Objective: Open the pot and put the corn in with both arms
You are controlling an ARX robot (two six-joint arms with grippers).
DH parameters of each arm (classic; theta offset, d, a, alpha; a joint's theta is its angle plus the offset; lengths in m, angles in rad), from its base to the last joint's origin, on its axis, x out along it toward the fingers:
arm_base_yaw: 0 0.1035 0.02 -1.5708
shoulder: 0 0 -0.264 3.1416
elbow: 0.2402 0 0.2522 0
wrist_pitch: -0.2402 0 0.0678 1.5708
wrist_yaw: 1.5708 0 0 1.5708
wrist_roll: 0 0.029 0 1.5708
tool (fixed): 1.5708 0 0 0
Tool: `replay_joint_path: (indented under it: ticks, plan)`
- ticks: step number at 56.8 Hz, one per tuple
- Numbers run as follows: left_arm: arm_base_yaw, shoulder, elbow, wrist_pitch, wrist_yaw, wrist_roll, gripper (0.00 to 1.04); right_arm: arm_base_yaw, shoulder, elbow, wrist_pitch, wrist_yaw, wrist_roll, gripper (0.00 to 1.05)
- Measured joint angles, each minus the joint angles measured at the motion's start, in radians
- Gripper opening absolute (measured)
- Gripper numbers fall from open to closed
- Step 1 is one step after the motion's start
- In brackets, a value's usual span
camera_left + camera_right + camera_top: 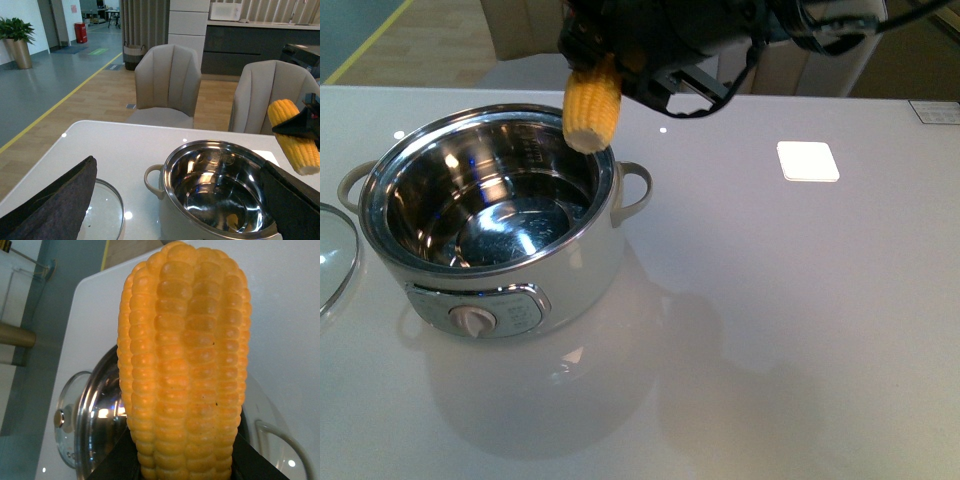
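Over the far rim of the large round cream-white electric pot (575, 275), toward its right loop handle, hangs the tapered yellow-orange corn cob (591, 110) — nearly upright, pale cut end down, clear of the steel. The black right gripper (603, 62) pinches it by the upper end, jaws closed against the kernels on both sides. I judge this grip is meant to let the cob fall straight into the shiny bowl once it is carried a little further over the opening.

The round steel-rimmed glass lid (332, 250) lies flat on the white table (800, 320) just beside the pot's left handle, so the pot is already open, and it is empty. The black left gripper (178, 165) hovers on the pot's near side, toward the lid, jaws spread wide and holding nothing — probably parked there to stay out of the cob's path.
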Motion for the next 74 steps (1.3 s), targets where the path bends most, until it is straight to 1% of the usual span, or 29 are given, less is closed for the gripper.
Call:
replay_joint_path:
  ticks: [11, 16, 29, 35, 39, 42, 43, 45, 48, 49, 51, 52, 59, 66, 74]
  plan:
    - [0.000, 0.000, 0.000, 0.000, 0.000, 0.000, 0.98, 0.019, 0.087, 0.182, -0.158, -0.019, -0.012, 0.23]
    - [0.000, 0.000, 0.000, 0.000, 0.000, 0.000, 0.98, 0.030, 0.141, 0.251, -0.206, -0.023, -0.019, 0.23]
    - [0.000, 0.000, 0.000, 0.000, 0.000, 0.000, 0.98, 0.049, 0.227, 0.353, -0.275, -0.031, -0.044, 0.23]
    - [0.000, 0.000, 0.000, 0.000, 0.000, 0.000, 0.98, 0.060, 0.247, 0.379, -0.306, -0.053, -0.062, 0.23]
    - [0.000, 0.000, 0.000, 0.000, 0.000, 0.000, 0.98, 0.072, 0.255, 0.383, -0.318, -0.075, -0.070, 0.25]
    - [0.000, 0.000, 0.000, 0.000, 0.000, 0.000, 0.98, 0.079, 0.258, 0.384, -0.330, -0.086, -0.079, 0.30]
    - [0.000, 0.000, 0.000, 0.000, 0.000, 0.000, 0.98, 0.082, 0.259, 0.384, -0.332, -0.089, -0.082, 0.34]
    - [0.000, 0.000, 0.000, 0.000, 0.000, 0.000, 0.98, 0.086, 0.261, 0.384, -0.333, -0.091, -0.085, 0.38]
    - [0.000, 0.000, 0.000, 0.000, 0.000, 0.000, 0.98, 0.092, 0.263, 0.384, -0.345, -0.097, -0.091, 0.48]
    - [0.000, 0.000, 0.000, 0.000, 0.000, 0.000, 0.98, 0.092, 0.264, 0.384, -0.346, -0.097, -0.091, 0.48]
    - [0.000, 0.000, 0.000, 0.000, 0.000, 0.000, 0.98, 0.095, 0.264, 0.383, -0.350, -0.100, -0.091, 0.54]
    - [0.000, 0.000, 0.000, 0.000, 0.000, 0.000, 0.98, 0.095, 0.264, 0.381, -0.353, -0.101, -0.092, 0.58]
    - [0.000, 0.000, 0.000, 0.000, 0.000, 0.000, 0.98, 0.098, 0.264, 0.365, -0.358, -0.102, -0.095, 0.75]
    - [0.000, 0.000, 0.000, 0.000, 0.000, 0.000, 0.98, 0.095, 0.263, 0.320, -0.343, -0.087, -0.089, 0.97]
    - [0.000, 0.000, 0.000, 0.000, 0.000, 0.000, 0.98, 0.075, 0.225, 0.256, -0.258, -0.053, -0.033, 0.96]
